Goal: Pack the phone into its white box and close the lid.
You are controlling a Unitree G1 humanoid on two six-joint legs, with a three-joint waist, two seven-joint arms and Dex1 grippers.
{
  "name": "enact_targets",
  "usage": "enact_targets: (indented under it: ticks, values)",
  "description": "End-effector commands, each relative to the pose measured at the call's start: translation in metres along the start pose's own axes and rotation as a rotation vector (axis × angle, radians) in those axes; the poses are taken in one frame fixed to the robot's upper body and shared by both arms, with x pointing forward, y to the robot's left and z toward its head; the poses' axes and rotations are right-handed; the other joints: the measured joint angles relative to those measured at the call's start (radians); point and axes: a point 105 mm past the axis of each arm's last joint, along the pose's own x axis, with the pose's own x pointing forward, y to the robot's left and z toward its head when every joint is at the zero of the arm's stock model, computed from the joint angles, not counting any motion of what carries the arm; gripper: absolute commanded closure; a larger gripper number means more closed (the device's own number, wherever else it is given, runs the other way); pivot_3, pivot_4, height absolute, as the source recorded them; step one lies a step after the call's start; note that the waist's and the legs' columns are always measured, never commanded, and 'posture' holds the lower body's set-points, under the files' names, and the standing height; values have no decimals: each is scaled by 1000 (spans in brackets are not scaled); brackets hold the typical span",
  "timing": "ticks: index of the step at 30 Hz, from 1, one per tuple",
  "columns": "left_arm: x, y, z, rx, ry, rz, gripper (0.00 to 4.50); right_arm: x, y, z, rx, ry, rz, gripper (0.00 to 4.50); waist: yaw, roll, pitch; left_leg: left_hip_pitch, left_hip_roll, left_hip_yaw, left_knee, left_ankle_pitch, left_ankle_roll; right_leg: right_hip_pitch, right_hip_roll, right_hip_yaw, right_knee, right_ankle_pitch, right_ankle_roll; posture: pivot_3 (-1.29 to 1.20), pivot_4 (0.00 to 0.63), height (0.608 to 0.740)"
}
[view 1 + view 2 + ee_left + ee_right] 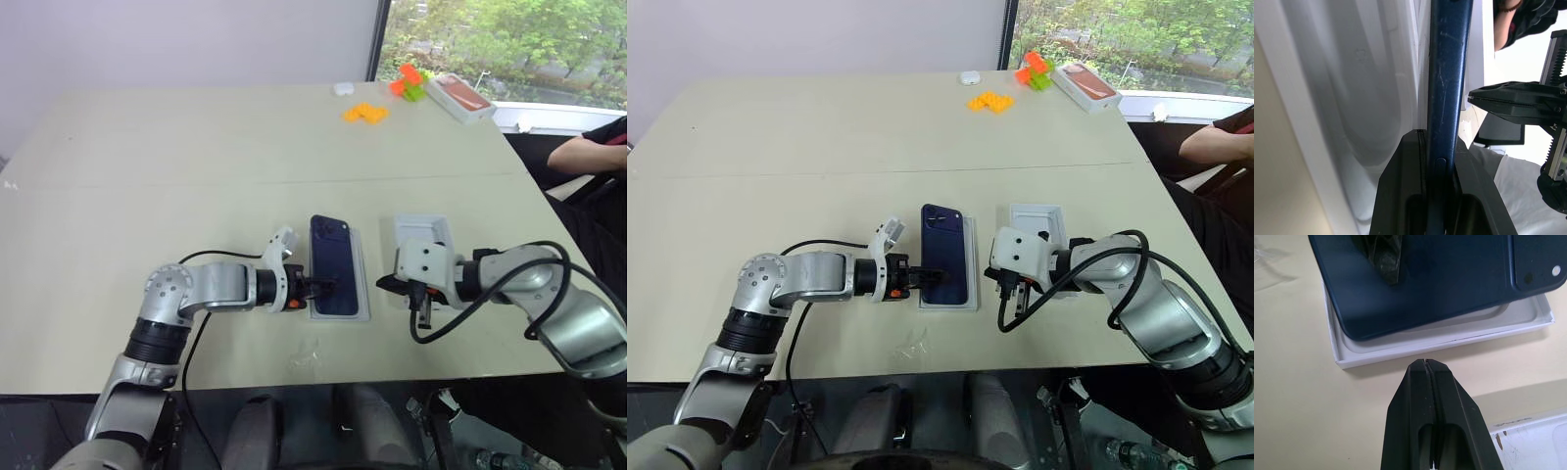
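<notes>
Navy-blue phone (332,264) pinched by our left gripper (315,290) over a white tray (363,294) near the table's (147,176) front edge.

We hold the phone's left long edge between the left fingers (1400,196), tilted above the tray with the oblong recess; its far end hides most of that tray. At three o'clock from it lies another white box part (423,231), half covered by our right gripper (1428,364), whose fingers are pressed together on nothing. We cannot tell whether this part is the lid. At one o'clock, far off, sit an orange-topped box (462,95) and orange blocks (365,114); a person's arm (586,152) is cut off by the frame edge.
</notes>
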Motion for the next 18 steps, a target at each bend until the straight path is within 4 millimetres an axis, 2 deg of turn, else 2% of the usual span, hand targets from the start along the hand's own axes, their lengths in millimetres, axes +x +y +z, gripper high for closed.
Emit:
enact_targets:
  ticks: [1, 5, 10, 14, 15, 18]
  values:
    - [-2, -12, 4, 20, -12, -46, 4475, -6, -6, 3, -22, -10, -33, 4500, 0, 0, 0, 0, 0, 0, 0, 0, -1, 0, 0, 0, 0, 0, 0, 0, 150, 740]
    - [-1, -11, 5, 16, -13, -42, 4475, -5, -7, 4, -22, -13, -35, 4500, 0, 0, 0, 0, 0, 0, 0, 1, -2, 0, 0, 0, 0, 0, 0, 0, 150, 740]
    - [0, -12, 4, 16, -11, -44, 2210, -5, -7, 5, -26, -14, -37, 4500, 0, 0, 0, 0, 0, 0, 0, 2, -3, 0, 0, 0, 0, 0, -1, 0, 150, 740]
    - [-3, -14, 6, 26, -23, -50, 228, -5, -7, 5, -27, -17, -37, 4500, -1, 0, 0, 1, 0, 0, 0, 2, -4, 2, 0, 0, 1, 1, -1, 0, 150, 740]
    - [-5, -14, 7, 31, -27, -49, 51, -5, -7, 5, -26, -18, -38, 4500, -2, 0, 0, 2, 0, 0, 0, 2, -4, 3, 0, 0, 1, 1, -2, 0, 150, 740]
    - [-10, -15, 8, 56, -32, -51, 51, -5, -7, 5, -27, -18, -39, 4500, -3, 0, 0, 6, 0, 0, 0, 2, -4, 6, 1, 0, 1, 0, -2, 0, 150, 740]
